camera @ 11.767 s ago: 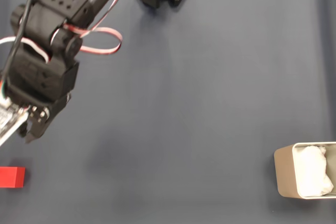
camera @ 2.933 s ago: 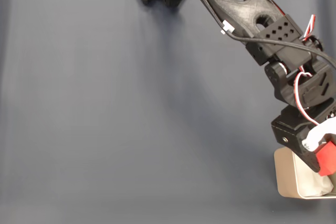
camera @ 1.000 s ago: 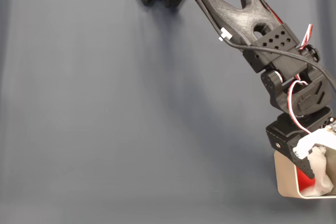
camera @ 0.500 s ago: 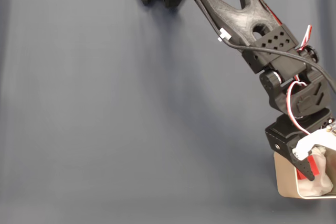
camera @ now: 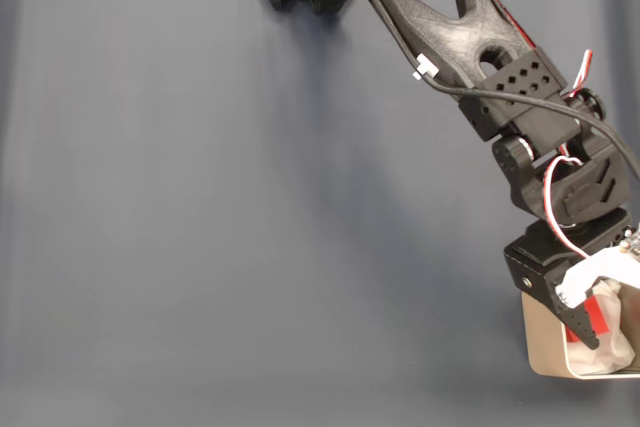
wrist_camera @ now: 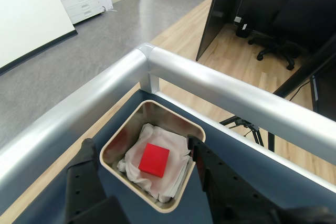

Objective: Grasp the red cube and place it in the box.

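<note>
Bright red cube [wrist_camera: 154,160] lies flat, seemingly loose, on the box [wrist_camera: 122,135] wadding.

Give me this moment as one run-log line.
gripper: open, above box | red cube: released, lying on white wadding inside box | place: done

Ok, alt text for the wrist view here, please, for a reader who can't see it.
A red cube lies on white wadding inside a small beige box, seen from above between the two black fingers of the open hand, which touches neither. Beyond the dark table edge run a silver rail and an office floor with a chair.
</note>
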